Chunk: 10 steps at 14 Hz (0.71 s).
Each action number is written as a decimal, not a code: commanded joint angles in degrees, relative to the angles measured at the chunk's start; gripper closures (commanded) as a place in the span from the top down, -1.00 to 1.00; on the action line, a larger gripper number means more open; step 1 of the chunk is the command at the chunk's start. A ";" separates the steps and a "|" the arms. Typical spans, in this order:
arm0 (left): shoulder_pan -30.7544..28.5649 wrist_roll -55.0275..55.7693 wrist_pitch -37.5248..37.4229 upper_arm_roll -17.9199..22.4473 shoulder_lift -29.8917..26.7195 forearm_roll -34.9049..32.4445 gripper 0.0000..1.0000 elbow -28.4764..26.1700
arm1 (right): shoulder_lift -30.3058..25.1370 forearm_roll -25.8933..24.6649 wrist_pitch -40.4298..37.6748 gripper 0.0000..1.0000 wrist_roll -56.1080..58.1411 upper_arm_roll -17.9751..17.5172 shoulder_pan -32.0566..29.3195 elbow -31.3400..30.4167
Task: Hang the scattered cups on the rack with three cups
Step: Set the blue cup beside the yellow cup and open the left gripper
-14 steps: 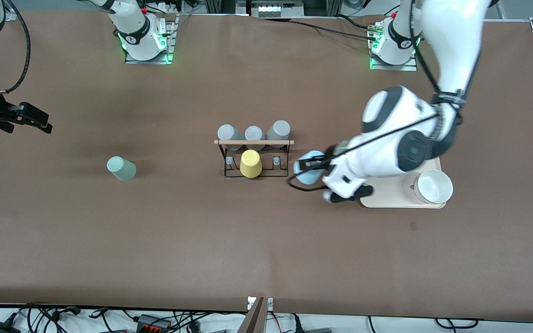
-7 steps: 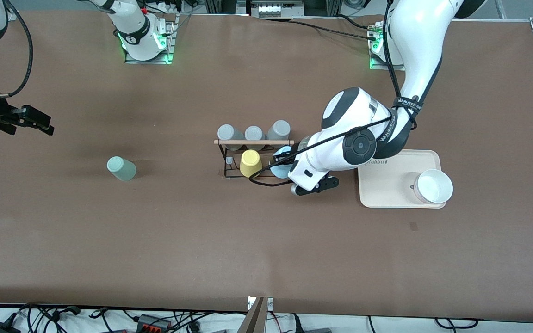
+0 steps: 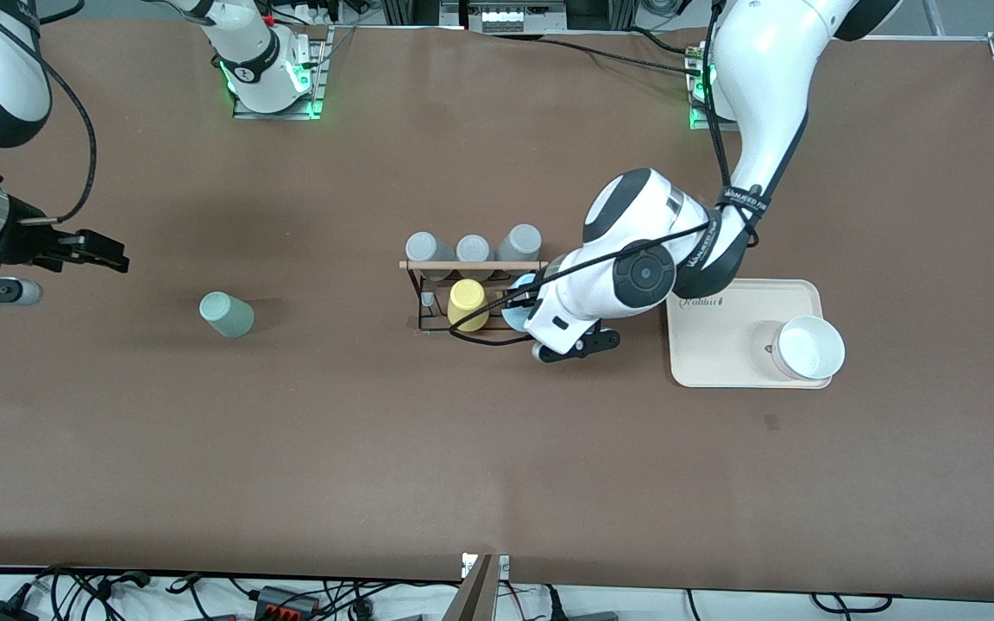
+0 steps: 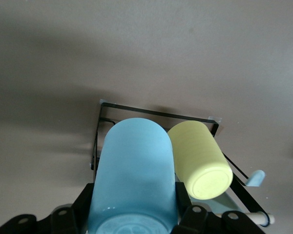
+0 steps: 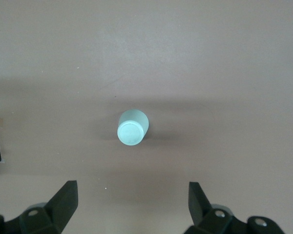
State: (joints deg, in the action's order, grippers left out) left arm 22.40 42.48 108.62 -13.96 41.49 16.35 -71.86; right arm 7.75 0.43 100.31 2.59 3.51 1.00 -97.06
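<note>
Left arm brings a light blue tumbler to the cup rack while the right arm moves toward the mint one.

Front view: the left end effector (image 3: pixel 525 308) is clenched on the light blue plastic tumbler (image 3: pixel 516 312), held bottom-up at the black wire rack with a wooden top rod (image 3: pixel 473 293), beside the hung yellow cup (image 3: pixel 467 305), likely so a peg can enter its mouth; the elbow is bent low.
Left wrist view: the blue tumbler (image 4: pixel 133 175) touches the yellow cup (image 4: pixel 200 158) at three o'clock.
Right wrist view: released right end effector (image 5: pixel 132 202) hangs over the brown bench (image 5: pixel 224 73); the pale mint-green tumbler (image 5: pixel 132 127) lies near the centre.
</note>
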 commanded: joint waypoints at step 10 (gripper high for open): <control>3.53 2.69 2.65 0.87 1.86 -15.87 1.00 1.45 | 0.51 -0.78 -0.56 1.00 -0.13 -0.08 1.99 0.29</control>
State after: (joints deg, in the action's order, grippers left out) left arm 25.88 43.95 112.09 -13.76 45.29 6.12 -71.70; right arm 7.78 0.41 100.11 2.53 3.29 3.27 -96.89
